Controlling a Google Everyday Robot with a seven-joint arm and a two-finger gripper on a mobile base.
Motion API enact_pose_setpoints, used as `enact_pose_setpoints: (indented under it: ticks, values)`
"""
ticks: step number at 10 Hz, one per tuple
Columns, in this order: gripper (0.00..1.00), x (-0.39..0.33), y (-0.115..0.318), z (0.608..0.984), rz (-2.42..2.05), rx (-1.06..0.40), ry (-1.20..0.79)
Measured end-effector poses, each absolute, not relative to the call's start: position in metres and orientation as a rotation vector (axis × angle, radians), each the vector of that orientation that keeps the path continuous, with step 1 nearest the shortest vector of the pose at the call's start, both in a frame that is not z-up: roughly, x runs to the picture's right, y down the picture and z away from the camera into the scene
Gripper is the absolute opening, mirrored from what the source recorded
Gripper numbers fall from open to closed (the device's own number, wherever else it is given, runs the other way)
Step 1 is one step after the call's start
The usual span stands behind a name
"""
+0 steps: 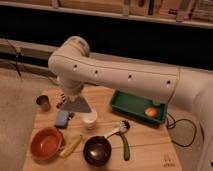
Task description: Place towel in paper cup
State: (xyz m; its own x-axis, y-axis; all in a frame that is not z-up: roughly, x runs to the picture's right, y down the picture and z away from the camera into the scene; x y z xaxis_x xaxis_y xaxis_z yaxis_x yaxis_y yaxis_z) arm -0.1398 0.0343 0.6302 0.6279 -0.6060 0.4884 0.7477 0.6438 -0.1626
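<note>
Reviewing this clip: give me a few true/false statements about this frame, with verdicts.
1. The tool holds the towel above the table. True.
2. The towel lies inside the paper cup. False: it hangs from the tool, beside the cup's rim.
3. The green tray holds an orange object. True.
4. The orange bowl stands at the table's right edge. False: it is at the front left corner.
5. The dark bowl sits in the tray. False: it stands on the table, in front of the cup.
</note>
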Motion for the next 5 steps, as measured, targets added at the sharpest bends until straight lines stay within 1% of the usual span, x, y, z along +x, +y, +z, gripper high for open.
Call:
enact_pose_setpoints:
  ticks: [5]
  values:
    - [0.00,-0.133,0.047,0.640,-0.774,-0.400,-0.417]
